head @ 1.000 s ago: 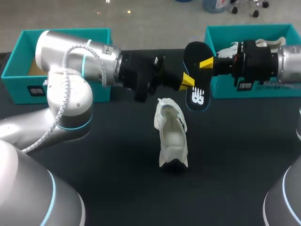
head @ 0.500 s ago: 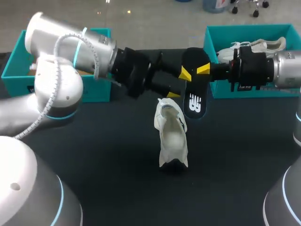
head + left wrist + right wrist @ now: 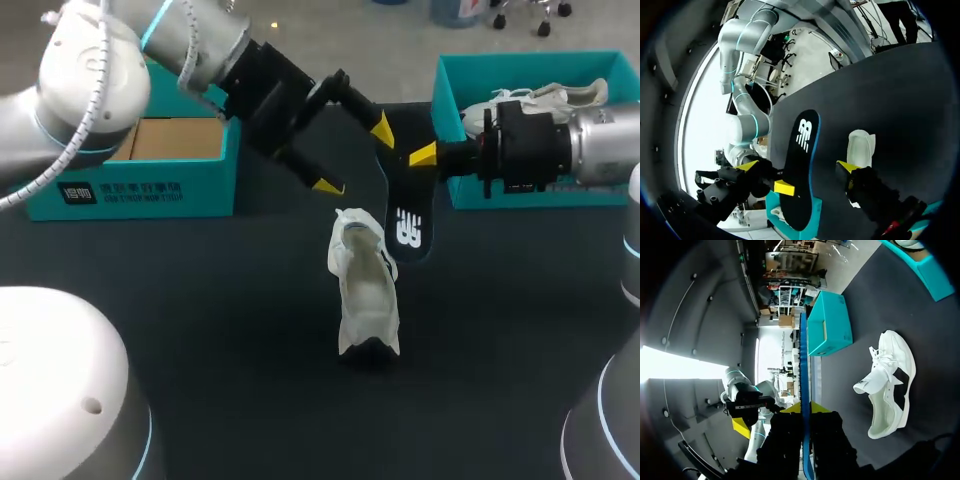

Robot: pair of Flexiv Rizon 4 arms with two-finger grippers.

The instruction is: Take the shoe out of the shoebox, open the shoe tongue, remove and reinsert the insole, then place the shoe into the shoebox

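Here, insole (image 3: 405, 225) edge-on between right fingers (image 3: 821, 408), left fingers (image 3: 381, 128) perhaps against it.

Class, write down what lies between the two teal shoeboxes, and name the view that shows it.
The head view shows it: the open left gripper and the black insole, which the right gripper is shut on.

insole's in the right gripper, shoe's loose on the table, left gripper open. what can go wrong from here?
1. The right gripper pinches the insole at one end only; the long free end could flex and miss the shoe opening.
2. Nothing holds the shoe: the left gripper is open and off it, so pushing the insole in may shove it along the table.
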